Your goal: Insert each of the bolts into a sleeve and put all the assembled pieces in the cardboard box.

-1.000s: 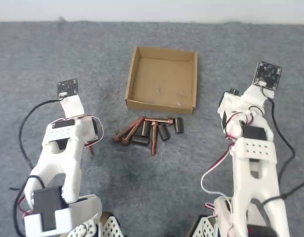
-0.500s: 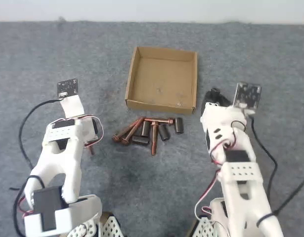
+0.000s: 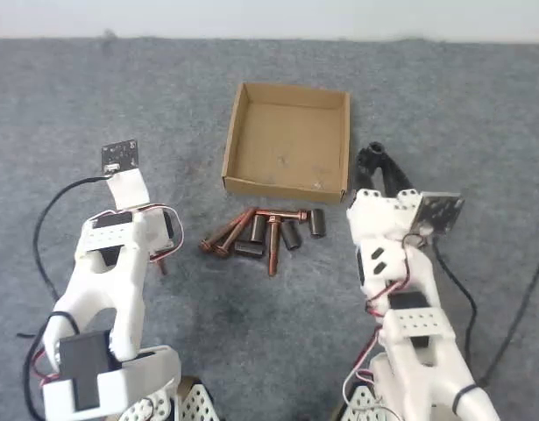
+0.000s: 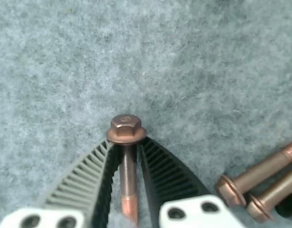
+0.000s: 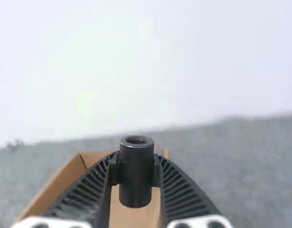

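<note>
A copper-coloured bolt (image 4: 127, 129) is clamped lengthwise btwn the ribbed fingers (image 4: 96, 171) of the left gripper (image 4: 127, 145), w/ its hex head poking out just past the fingertips toward the grey mat (image 4: 193, 57); whether the head touches the mat cannot be told. In the high view this gripper is tucked low under the left arm, to the left of the parts pile and well apart from the box. A black sleeve (image 5: 136, 178) is pinched btwn the fingers of the right gripper (image 5: 135, 161), its open bore at the fingertip end, and a corner of the box is seen behind it. From the high view the right gripper is held raised beside the box's right front corner, outside the wall. The cardboard box (image 3: 285, 187) is set at the mat's ctr, open side up. Just in front of its near wall the loose bolts (image 3: 223, 237) and loose sleeves (image 3: 290, 234) are bunched together; four bolts and four sleeves can be counted. Two bolts are laid side by side at the pile's left, one is laid parallel to the box wall, one points away from it, and the sleeves are scattered btwn them and to the right. The heads of the two paired bolts are caught in the left wrist view, near the gripper.
</note>
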